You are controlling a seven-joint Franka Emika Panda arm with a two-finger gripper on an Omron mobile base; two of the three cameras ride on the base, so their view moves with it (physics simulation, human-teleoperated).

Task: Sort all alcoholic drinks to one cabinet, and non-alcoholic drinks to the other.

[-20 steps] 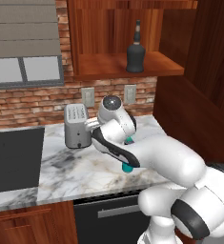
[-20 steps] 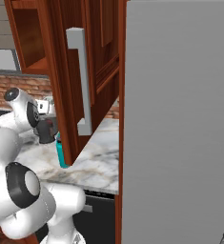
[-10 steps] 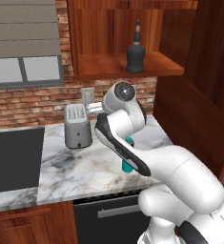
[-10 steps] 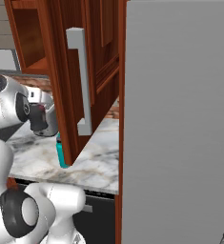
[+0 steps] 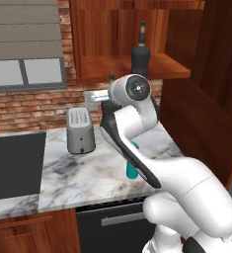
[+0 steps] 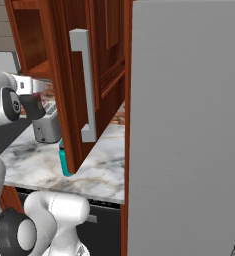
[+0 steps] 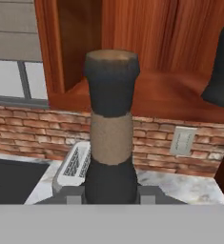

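A squat black glass bottle with a long thin neck (image 7: 111,128) stands straight up in the hand (image 7: 109,194), which pinches it by the neck, the two dark fingers (image 7: 71,195) pressed against its sides; the neck carries a tan band and a dark cap. In the right base view the same bottle (image 6: 33,106) hangs tilted just in front of the hand, raised above the marble table (image 5: 83,170).

Beyond and above the hand stands the wide reddish-brown wooden wall cabinet (image 5: 102,34), and on its shelf, up and to the right of the held bottle, a second black round-bodied bottle (image 5: 141,54) stands upright; its body shows at the right edge of the hand view (image 7: 222,66).

Below the hand, a silver toaster (image 5: 80,130) sits on the table against the brick wall. A slim teal bottle (image 5: 131,168) stands on the table nearer the base, partly hidden behind the white arm; in the right base view it (image 6: 64,160) stands just beside the open cabinet door with a grey handle (image 6: 84,85).
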